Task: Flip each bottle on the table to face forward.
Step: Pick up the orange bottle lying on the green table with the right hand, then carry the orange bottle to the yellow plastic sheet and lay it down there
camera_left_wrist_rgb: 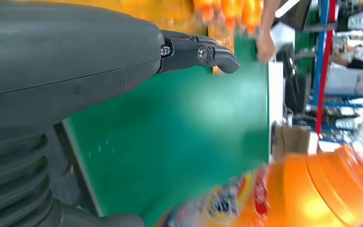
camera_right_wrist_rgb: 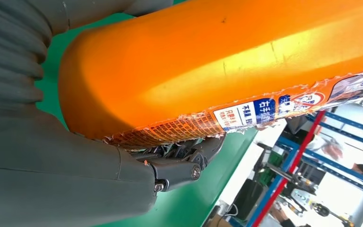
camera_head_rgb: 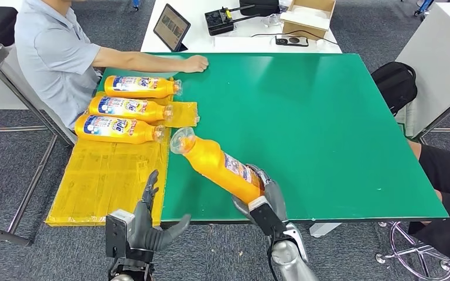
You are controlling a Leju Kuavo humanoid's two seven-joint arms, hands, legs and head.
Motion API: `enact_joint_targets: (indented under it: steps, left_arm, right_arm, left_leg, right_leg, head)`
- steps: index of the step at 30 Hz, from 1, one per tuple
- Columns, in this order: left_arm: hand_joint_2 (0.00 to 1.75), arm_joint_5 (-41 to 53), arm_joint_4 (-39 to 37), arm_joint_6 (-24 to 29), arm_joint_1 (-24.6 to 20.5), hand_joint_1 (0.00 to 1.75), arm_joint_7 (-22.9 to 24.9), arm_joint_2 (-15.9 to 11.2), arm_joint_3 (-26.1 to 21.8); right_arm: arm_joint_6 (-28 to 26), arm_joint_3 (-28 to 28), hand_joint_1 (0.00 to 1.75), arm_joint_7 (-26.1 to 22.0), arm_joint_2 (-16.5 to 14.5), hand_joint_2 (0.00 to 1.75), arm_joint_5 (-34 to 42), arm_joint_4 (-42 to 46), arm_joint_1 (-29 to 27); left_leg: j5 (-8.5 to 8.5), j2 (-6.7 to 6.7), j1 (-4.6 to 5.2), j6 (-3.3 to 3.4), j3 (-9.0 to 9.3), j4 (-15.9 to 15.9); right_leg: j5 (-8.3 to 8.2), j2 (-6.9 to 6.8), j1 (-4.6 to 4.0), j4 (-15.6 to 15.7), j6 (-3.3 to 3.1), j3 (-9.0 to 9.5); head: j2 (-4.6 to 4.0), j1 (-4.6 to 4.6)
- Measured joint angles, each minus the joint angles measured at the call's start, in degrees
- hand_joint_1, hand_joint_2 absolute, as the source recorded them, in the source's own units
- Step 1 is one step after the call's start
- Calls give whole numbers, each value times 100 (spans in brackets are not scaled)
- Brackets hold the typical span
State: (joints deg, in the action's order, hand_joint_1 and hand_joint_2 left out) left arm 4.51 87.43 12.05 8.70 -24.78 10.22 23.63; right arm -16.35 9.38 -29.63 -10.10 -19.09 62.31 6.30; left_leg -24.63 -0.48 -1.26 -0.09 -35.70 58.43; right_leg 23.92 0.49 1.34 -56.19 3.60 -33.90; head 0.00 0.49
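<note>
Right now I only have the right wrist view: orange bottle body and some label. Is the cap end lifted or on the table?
Observer: Lifted. The held bottle tilts, cap end up toward the yellow mat, base in the right hand.
Operator: Left hand doing anything?
Observer: No. The left hand is at the table's near edge, fingers apart, holding nothing.
Operator: Other bottles?
Observer: Three Tide bottles lie in a row on the mat, labels up.

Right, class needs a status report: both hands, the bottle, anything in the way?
Right robot hand gripping orange bottle, tilted over green table. Left robot hand open, off table's near edge. Three bottles lying label-up at left. Person's hand on far edge.
</note>
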Motion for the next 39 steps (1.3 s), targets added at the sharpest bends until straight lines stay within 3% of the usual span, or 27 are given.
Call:
enact_joint_targets:
  steps: [5,10,18,28,31,32,35,36,39]
  left_arm:
    - [175,-561,100,-576,25,0,79,-135,329]
    - [175,-1152,164,-1045,-64,0,199,-217,524]
    - [175,-1164,124,-1072,-339,0,681,-230,571]
    - [175,-1491,89,-807,-396,3,509,-117,454]
    - [175,-1504,102,-575,-391,127,318,-36,431]
    - [175,-1536,114,-519,-389,168,261,-7,421]
    - [175,-1698,160,-473,-384,175,157,39,386]
    - [175,-1760,176,-477,-383,175,130,47,372]
    - [175,-1968,237,-542,-386,175,83,56,326]
  right_arm:
    - [-102,80,175,-253,-56,175,-221,-4,-2]
    - [-313,502,175,-594,-210,175,-632,-397,203]
    - [-477,1222,175,-836,-510,175,-758,-1175,423]
    - [-289,1765,175,-842,-669,175,-445,-1555,560]
    - [-260,1839,172,-833,-678,175,-318,-1627,595]
    - [-245,1855,143,-827,-683,175,-275,-1654,611]
    - [-177,1904,17,-804,-701,175,-188,-1732,666]
    - [-127,1926,3,-787,-704,131,-172,-1754,677]
    - [84,1995,0,-710,-699,0,-153,-1823,663]
  left_leg:
    - [3,0,-1,0,1,0]
    - [6,2,-2,0,3,0]
    - [6,3,-2,0,1,0]
    - [5,4,-1,0,1,0]
    - [5,5,-1,0,1,0]
    - [5,5,-1,0,1,0]
    - [5,11,-2,0,1,0]
    - [5,13,-2,0,1,0]
    - [5,15,-2,0,1,0]
  right_leg:
    - [-1,1,-1,-3,-1,2]
    - [-2,0,-1,-3,-1,2]
    - [-1,0,-1,-4,-1,0]
    - [-1,1,0,-3,-2,-2]
    - [-1,1,0,-3,-2,-3]
    - [-1,1,0,-3,-2,-3]
    - [-2,3,0,-3,-2,-6]
    - [-2,3,-1,-3,-2,-7]
    - [-2,3,-1,-3,-2,-7]
  head:
    - [0,2]
    - [0,2]
    - [0,2]
    - [0,3]
    - [0,2]
    - [0,2]
    - [0,1]
    - [0,1]
    - [0,1]
